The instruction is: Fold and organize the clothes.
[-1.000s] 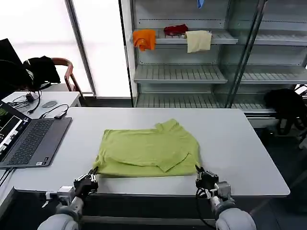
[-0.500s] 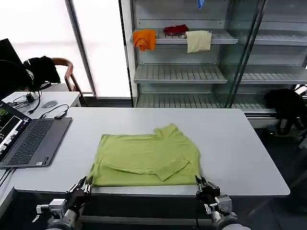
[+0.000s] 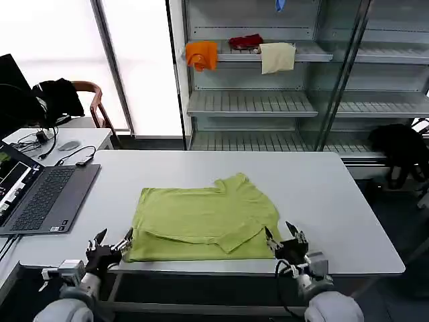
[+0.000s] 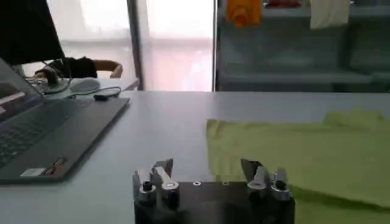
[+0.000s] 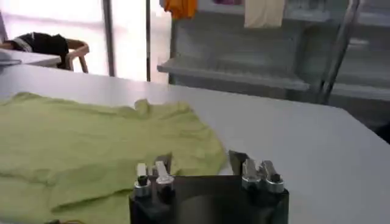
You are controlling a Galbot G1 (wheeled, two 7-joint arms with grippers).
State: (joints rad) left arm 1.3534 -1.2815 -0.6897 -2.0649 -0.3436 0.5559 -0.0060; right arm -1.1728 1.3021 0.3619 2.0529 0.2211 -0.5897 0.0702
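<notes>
Laptop (image 3: 37, 194): open on the worktop's (image 3: 322, 201) left side, well apart from the shirt.
Left gripper (image 3: 112, 243): at the near worktop edge, just beside the shirt's near-left corner, jaws spread, holding nothing.
T-shirt (image 3: 204, 218): lime yellow-green, folded flat at the worktop's near middle; long axis runs left to right, collar bump pointing toward the far edge.
Right gripper (image 3: 282, 236): at the near-right corner of the shirt, jaws spread, empty.
</notes>
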